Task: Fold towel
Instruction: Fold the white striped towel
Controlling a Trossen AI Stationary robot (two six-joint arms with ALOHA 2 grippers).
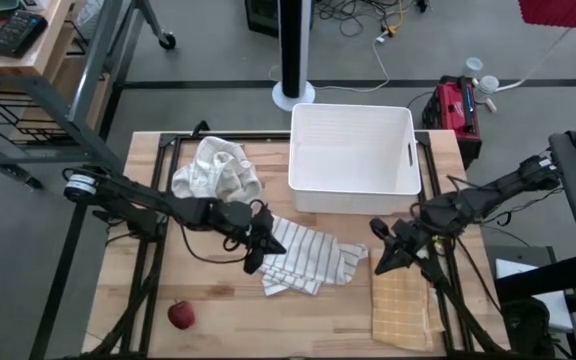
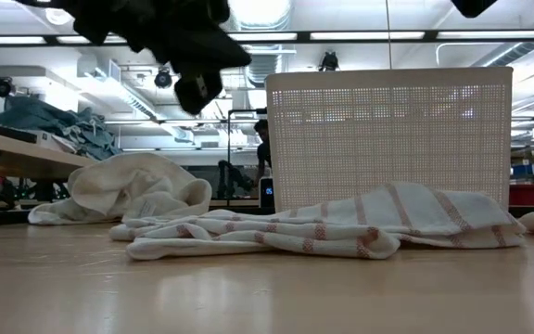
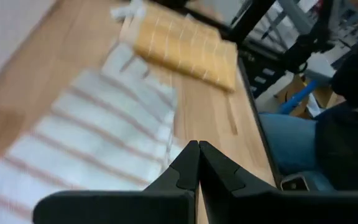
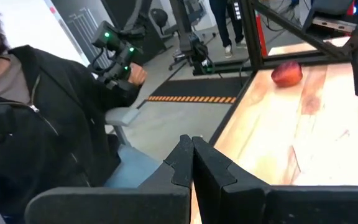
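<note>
While no writing reads, I count three towels: striped towel (image 1: 303, 258) beside my closed, empty left gripper (image 1: 255, 255); yellow towel (image 1: 402, 308) below closed right gripper (image 1: 381, 259); cream towel (image 1: 216, 170) behind.

White towel with red stripes (image 1: 303, 258), yellow checked cloth (image 1: 404, 310), white basket (image 1: 353, 157), red apple (image 1: 180, 316)
</note>
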